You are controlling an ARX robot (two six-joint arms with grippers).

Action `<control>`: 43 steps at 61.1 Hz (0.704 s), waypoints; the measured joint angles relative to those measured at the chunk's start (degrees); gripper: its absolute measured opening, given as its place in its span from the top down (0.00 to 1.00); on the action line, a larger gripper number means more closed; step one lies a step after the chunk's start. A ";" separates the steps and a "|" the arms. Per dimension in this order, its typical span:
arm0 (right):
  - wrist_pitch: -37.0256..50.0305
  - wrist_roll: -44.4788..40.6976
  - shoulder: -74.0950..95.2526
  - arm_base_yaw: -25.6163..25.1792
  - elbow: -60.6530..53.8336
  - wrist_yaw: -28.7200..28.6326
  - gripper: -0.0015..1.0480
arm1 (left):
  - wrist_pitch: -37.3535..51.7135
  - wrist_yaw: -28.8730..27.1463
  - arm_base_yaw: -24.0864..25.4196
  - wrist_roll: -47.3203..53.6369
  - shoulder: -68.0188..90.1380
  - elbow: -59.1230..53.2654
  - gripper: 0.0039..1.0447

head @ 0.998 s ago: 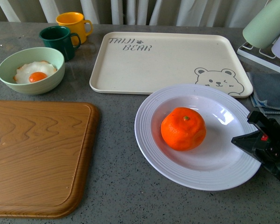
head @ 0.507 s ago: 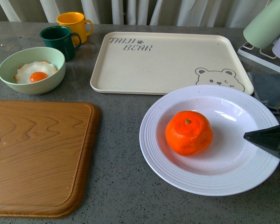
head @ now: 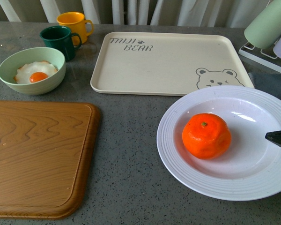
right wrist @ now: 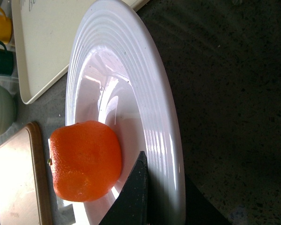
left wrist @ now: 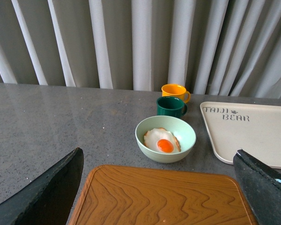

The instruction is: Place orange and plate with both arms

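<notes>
The white ridged plate (head: 178, 164) is held up over the front right of the grey table, just in front of the cream tray. The orange (head: 206, 136) rests in its well, stem mark up. My right gripper (head: 277, 138) is shut on the plate's right rim, and only one dark finger shows at the frame's edge. In the right wrist view the gripper (right wrist: 165, 174) pinches the plate (right wrist: 150, 93) with one finger inside, close to the orange (right wrist: 84, 159). My left gripper (left wrist: 159, 157) is open and holds nothing, hanging above the wooden board (left wrist: 159, 197).
A cream bear-printed tray (head: 168, 61) lies behind the plate. On the left are a wooden cutting board (head: 37, 154), a pale green bowl with a fried egg (head: 30, 70), a dark green mug (head: 60, 41) and a yellow mug (head: 74, 23). A rack with cups (head: 267, 28) stands back right.
The plate, with the orange in it, has been carried to the right, its rim now past the frame's edge. My right gripper has drawn rightward, mostly out of the front view.
</notes>
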 joint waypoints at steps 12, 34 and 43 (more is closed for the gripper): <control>-0.04 -0.24 -1.20 0.13 -0.02 -1.03 0.97 | 0.00 0.00 0.00 0.00 0.00 0.00 0.08; -0.15 1.27 -4.15 1.18 0.24 -3.61 0.97 | 0.00 0.00 0.00 0.00 0.00 0.00 0.08; 0.42 1.95 -3.45 2.54 2.47 -3.58 0.97 | 0.00 0.00 0.00 0.00 0.00 0.00 0.08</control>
